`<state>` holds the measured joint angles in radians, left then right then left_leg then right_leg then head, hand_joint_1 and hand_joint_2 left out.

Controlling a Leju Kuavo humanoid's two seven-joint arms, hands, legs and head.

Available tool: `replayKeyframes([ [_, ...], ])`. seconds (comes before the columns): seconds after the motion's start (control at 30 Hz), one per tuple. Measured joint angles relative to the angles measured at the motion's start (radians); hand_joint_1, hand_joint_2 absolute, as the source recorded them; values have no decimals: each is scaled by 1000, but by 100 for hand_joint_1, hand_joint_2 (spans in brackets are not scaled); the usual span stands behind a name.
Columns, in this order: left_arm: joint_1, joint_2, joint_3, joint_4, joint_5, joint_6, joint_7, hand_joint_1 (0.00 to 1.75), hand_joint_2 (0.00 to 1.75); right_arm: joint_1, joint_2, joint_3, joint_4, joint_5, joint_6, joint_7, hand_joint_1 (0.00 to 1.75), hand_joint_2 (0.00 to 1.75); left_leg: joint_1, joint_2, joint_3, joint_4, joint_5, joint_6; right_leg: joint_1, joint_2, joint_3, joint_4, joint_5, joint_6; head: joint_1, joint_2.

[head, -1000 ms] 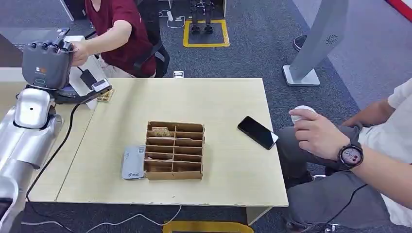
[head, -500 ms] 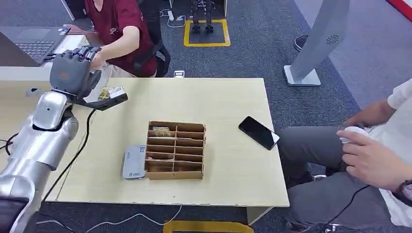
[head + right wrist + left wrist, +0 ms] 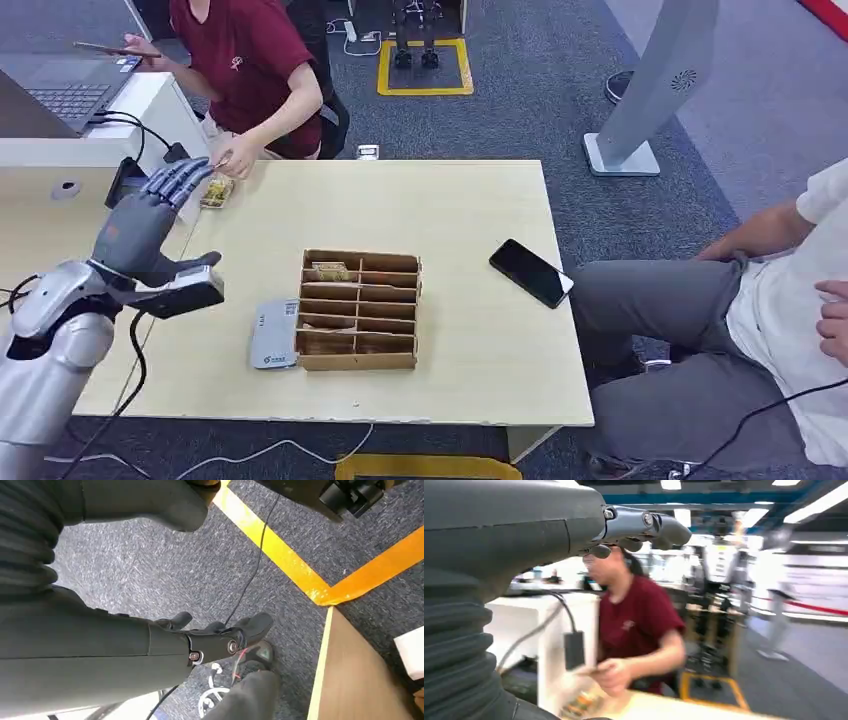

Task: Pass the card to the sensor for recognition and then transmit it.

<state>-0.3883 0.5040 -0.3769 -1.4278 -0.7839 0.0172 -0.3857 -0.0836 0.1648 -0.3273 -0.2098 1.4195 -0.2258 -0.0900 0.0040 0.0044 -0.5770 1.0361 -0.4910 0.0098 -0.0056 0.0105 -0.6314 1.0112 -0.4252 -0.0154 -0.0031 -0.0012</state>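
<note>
Head view: phone point(image 3: 531, 273) right of divider box point(image 3: 360, 310), card reader point(image 3: 275, 335) touching box's left.

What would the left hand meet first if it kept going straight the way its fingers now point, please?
Probably the person's hand by the card at the table's far left corner; the left hand's fingers point there, though depth is unclear.

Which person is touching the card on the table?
The person in the dark red shirt, at the table's far left corner. Their hand is at the card.

Likely an office or robot lab, grey carpet point(image 3: 520, 110), yellow floor tape point(image 3: 424, 68), laptop point(image 3: 60, 95), desks point(image 3: 460, 200)
</note>
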Motion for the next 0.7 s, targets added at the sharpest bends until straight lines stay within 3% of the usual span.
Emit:
replayKeyframes([
  [0.1,102,27,-1,-122,-6,0,2,0,175,2,0,0,-1,-2,-4,0,0,175,0,-1,-1,0,0,0,0,-1,0,-1,0,1,1,0],
  [0.27,146,56,-1,-207,-6,-2,6,0,175,2,0,0,-2,-3,-5,0,0,175,0,-2,-2,1,0,1,0,-3,0,-1,0,1,0,0],
  [0.7,163,74,-1,-252,-4,-3,6,0,175,2,0,0,-2,-6,-5,0,0,175,0,-2,-2,1,0,1,0,-3,0,0,1,1,0,0],
])
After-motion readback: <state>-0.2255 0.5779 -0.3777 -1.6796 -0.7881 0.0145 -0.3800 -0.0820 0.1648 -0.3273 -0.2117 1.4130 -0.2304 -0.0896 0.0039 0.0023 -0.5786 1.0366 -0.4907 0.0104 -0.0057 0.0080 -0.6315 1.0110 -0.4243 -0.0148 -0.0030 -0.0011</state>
